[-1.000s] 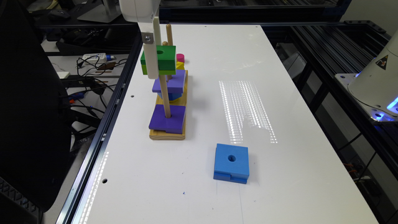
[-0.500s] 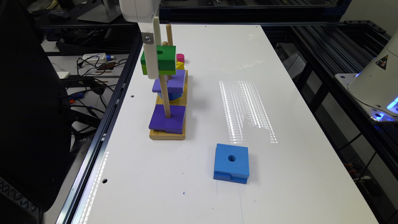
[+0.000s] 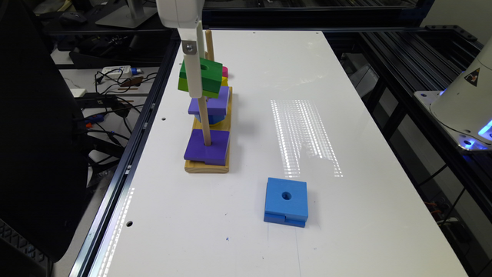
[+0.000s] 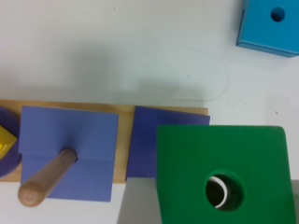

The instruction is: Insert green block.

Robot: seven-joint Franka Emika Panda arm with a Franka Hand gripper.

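The green block (image 3: 205,75) hangs in the air above the wooden peg base (image 3: 207,166), with my gripper (image 3: 196,89) shut on it. In the wrist view the green block (image 4: 187,158) is close up, and its round hole shows dark with a white arc inside. It covers part of a purple block (image 4: 149,140) on the base. A second purple block (image 4: 70,149) sits beside it with a wooden peg (image 4: 44,179) through it. In the exterior view the near peg (image 3: 204,123) rises from a purple block (image 3: 207,148) and its top is hidden behind my gripper and the green block.
A blue square block (image 3: 286,202) with a hole lies on the white table (image 3: 346,231), nearer than the base; it also shows as the blue block (image 4: 268,25). Another peg (image 3: 209,44) stands farther back. Yellow and pink pieces sit behind. The table's edge runs along the exterior view's left.
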